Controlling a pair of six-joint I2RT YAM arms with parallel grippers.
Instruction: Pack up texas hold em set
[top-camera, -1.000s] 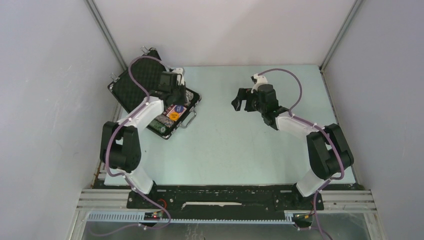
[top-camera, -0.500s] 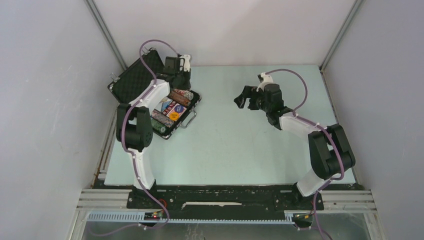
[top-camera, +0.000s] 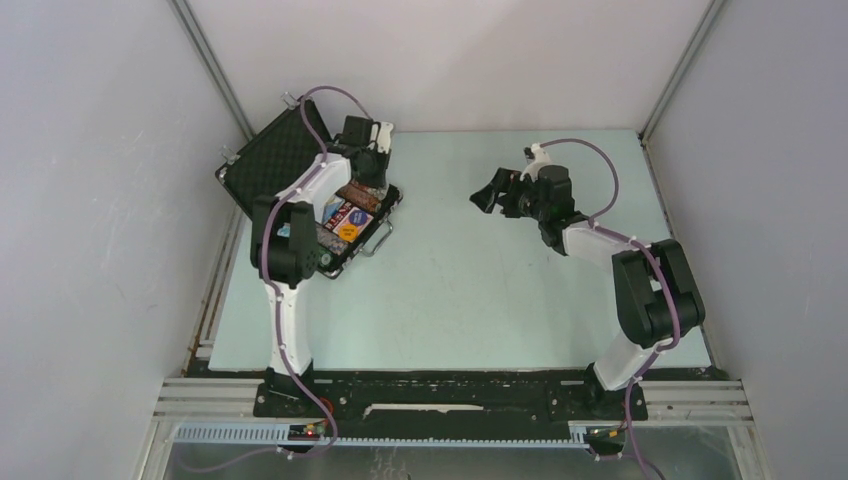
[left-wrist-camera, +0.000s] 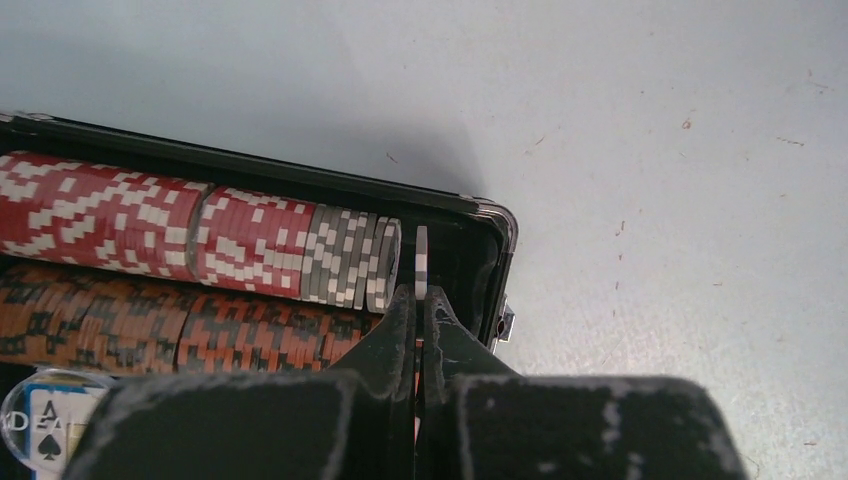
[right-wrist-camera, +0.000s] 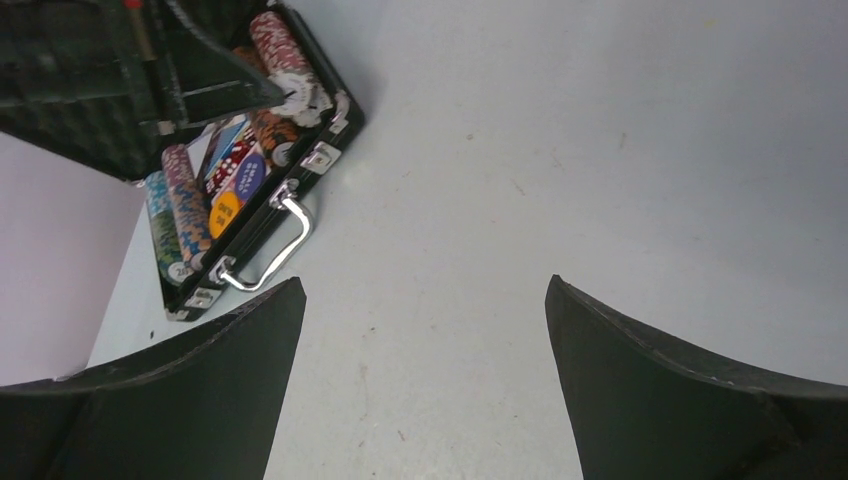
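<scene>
Now the left jaws, clenched on one grey chip (left-wrist-camera: 422, 258), have swung to the far end of the open case (left-wrist-camera: 250, 172) at the rear left of the tabletop (top-camera: 460, 290), so slotting it in seems next. The right jaws hang released, empty.

Bright, even light falls from overhead on the pale bench (top-camera: 470, 290), leaving only soft shadows: a grey smear beyond the case (left-wrist-camera: 250, 172) in the left wrist view, fainter ones beside the arms from above, and small glints on the silver handle (right-wrist-camera: 297, 232). Both wrist views are sharp on the chips (left-wrist-camera: 150, 215) and bench scuffs, but the near bodies of the left gripper (left-wrist-camera: 420, 300) and right gripper (right-wrist-camera: 422, 285) look dark and soft. The top view is slightly noisy, its walls (top-camera: 90, 200) splaying outward.
</scene>
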